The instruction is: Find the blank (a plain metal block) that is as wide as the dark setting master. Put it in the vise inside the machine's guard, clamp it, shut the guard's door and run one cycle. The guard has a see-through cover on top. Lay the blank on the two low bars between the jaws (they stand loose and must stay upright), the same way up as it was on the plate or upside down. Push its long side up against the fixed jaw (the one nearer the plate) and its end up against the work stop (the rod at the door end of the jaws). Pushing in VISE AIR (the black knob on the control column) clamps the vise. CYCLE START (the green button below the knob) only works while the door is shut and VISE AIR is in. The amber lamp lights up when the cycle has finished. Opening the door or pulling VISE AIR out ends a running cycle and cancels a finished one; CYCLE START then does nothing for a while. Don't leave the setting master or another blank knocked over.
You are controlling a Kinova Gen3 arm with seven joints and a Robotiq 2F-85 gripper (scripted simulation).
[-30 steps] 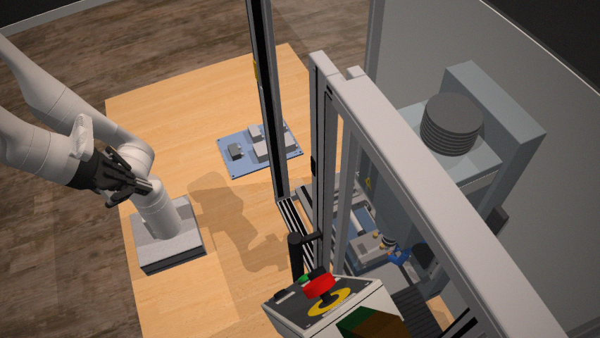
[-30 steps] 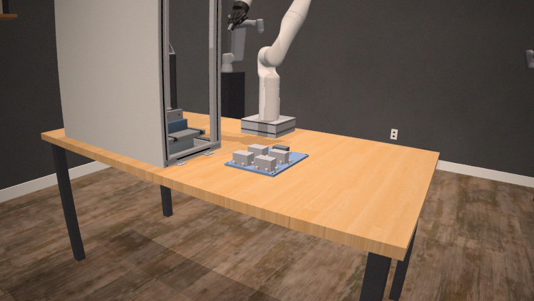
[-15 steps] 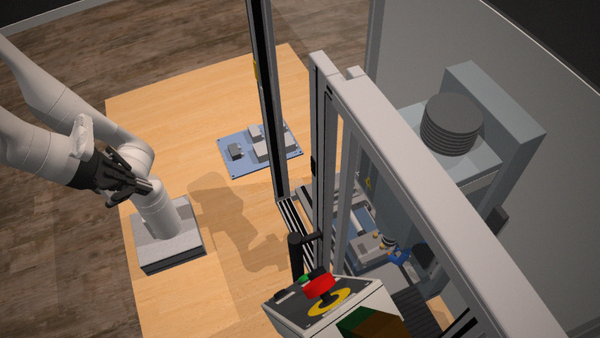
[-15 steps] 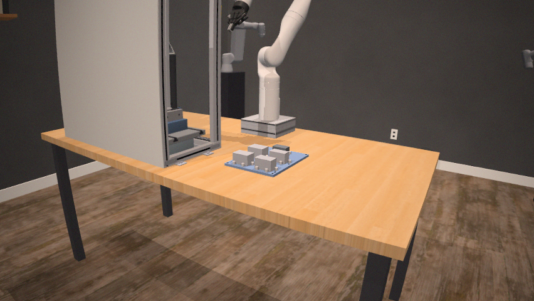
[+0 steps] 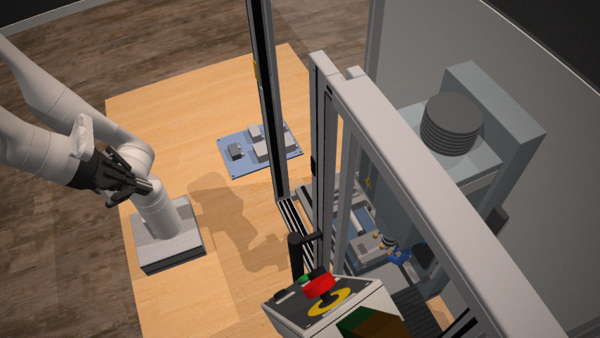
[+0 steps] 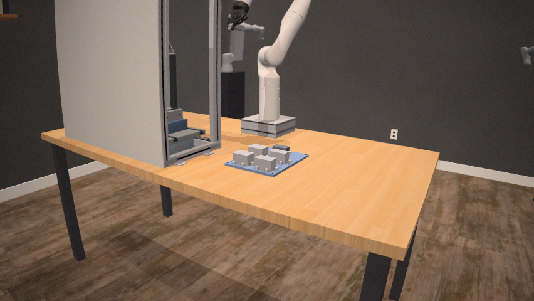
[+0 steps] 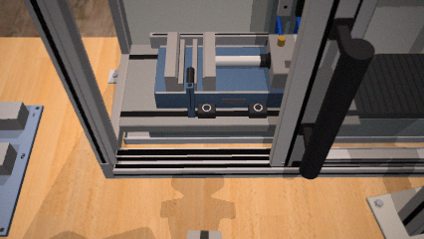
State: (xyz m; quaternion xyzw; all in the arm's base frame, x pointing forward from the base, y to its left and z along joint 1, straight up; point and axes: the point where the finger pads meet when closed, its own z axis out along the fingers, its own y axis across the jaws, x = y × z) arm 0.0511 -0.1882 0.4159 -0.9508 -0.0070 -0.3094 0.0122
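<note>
arm (image 5: 157, 210) (image 6: 269, 97): off-white, smooth shell, rounded tubular segments with swelling, rounded joints. thin seam lines ring the shell, fine and slightly darker. no cables or lettering legible at this size. near the wrist, a pale raised housing (image 5: 83, 133), rounded at the edges, finely ribbed on its face. beyond it, a matt black collar (image 5: 86, 172). gripper (image 5: 144, 188) (image 6: 230, 27) (image 7: 204, 235): black, angular, slim jointed links; tips paler grey, a dark strip between them in the wrist view. under the arm, a squared grey base block (image 5: 195, 247) (image 6: 247, 127), speckled on top, dark bands along its sides.
</note>
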